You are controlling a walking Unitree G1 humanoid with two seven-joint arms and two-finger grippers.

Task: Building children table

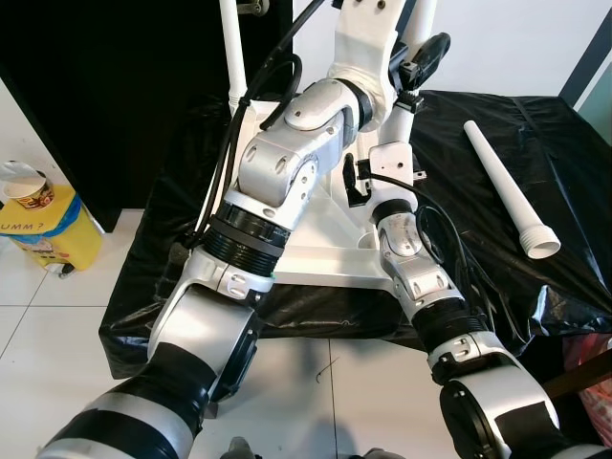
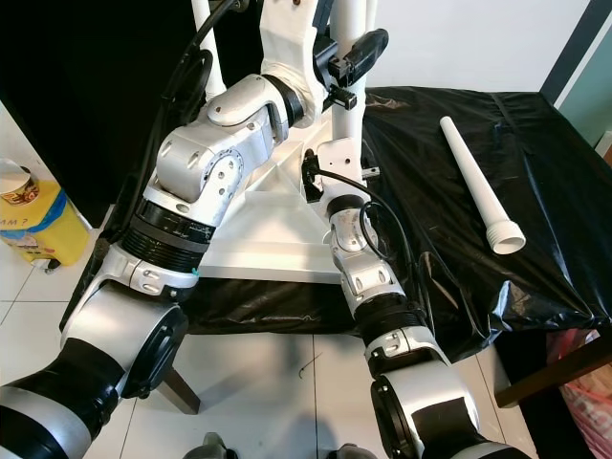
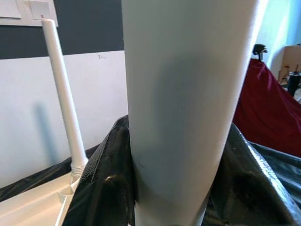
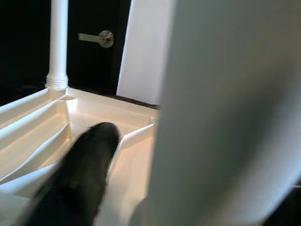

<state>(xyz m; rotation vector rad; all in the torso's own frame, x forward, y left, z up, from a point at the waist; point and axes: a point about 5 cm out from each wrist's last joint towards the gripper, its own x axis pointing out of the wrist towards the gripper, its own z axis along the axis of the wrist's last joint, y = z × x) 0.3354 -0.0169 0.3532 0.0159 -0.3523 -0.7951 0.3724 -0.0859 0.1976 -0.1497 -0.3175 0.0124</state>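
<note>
Looked like a home room: white tiled floor, a dark door with lever handle, light switches on the wall.

White table leg on black sheet (yellow bag nearby).

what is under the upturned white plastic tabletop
Crinkled black plastic sheeting lies beneath the upturned white plastic tabletop and spreads right, where a loose white tube leg rests on it. What supports the sheeting stays covered.
</note>
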